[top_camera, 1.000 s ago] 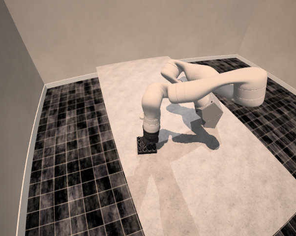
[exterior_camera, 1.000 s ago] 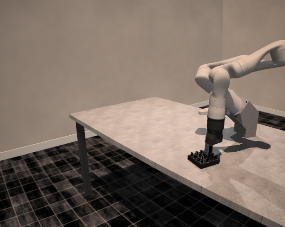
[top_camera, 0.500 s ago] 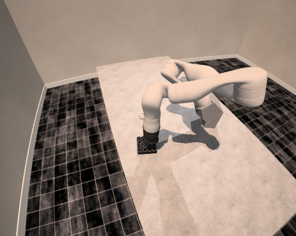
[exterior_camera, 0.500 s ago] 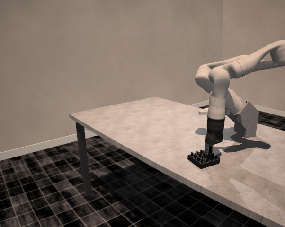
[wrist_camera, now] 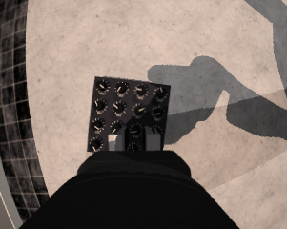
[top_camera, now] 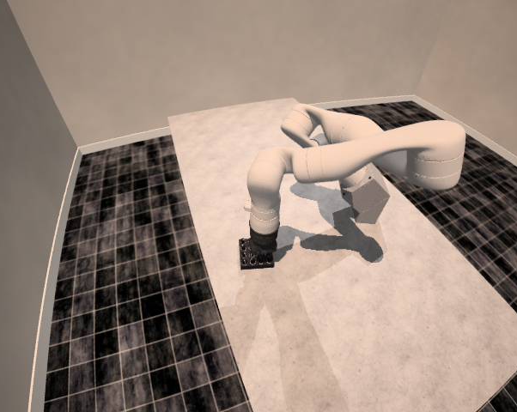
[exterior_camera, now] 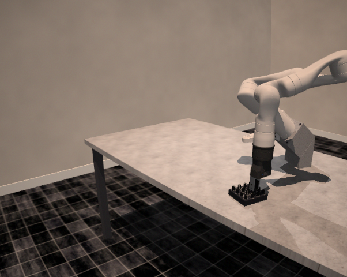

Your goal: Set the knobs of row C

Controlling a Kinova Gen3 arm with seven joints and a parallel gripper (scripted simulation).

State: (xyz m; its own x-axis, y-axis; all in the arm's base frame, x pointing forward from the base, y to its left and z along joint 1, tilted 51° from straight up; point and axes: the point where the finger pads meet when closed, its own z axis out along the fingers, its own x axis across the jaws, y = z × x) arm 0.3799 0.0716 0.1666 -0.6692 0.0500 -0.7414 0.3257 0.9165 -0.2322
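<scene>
Walls, plain, matt, mottled beige-brown, with a pale skirting strip; floor of dark, streaked square tiles with light joints, filling the lower left of the outside view.

Table: one, pale stone-like top, finely speckled, straight-edged; square dark leg at left of the outside view.

Box: one, black, flat, squarish slab, lying on the table; below centre in the top view, lower right in the outside view, centre in the wrist view. Round black knobs stand on it in a grid, each with a white line and ringed by pale marks.

Arm: one, smooth cream shell, rounded tubular joints, thin seams; bent over the table from an angular grey speckled mount.

Gripper: one, black body, flat grey fingers pointing down among the knobs. Fingers stand partly open, a gap between them; whether a knob is gripped, cannot tell.

Shadows: blue-grey, hard-edged, right of the box in the top view.
</scene>
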